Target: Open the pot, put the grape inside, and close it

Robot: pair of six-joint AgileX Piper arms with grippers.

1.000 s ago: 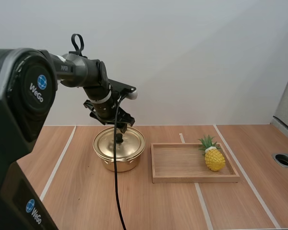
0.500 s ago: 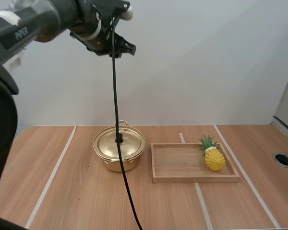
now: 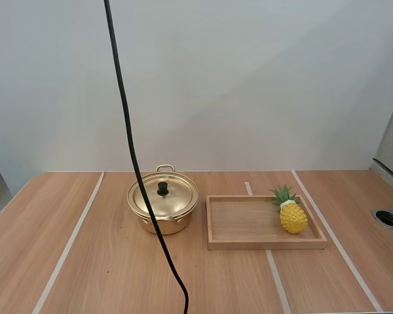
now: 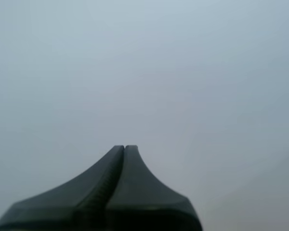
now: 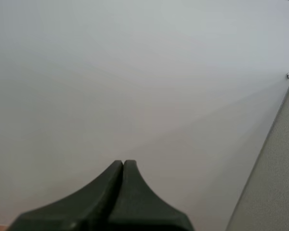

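Observation:
A golden pot [image 3: 162,208] stands on the wooden table with its lid [image 3: 164,193] on, black knob upward. No grapes are in sight. My left gripper [image 4: 124,147] is shut on nothing, its fingers lying together as one dark wedge against a plain grey wall. My right gripper [image 5: 123,162] is shut the same way, facing a pale wall with nothing between its tips.
A wooden tray [image 3: 249,222] lies to the right of the pot, with a yellow toy pineapple [image 3: 292,214] at its right end. A round grommet hole [image 3: 389,218] sits at the table's right edge. White lines run across the tabletop.
My left arm rose from over the pot lid, swung up and left, and left the high view. Its gripper went from open to shut. The pot stays closed.

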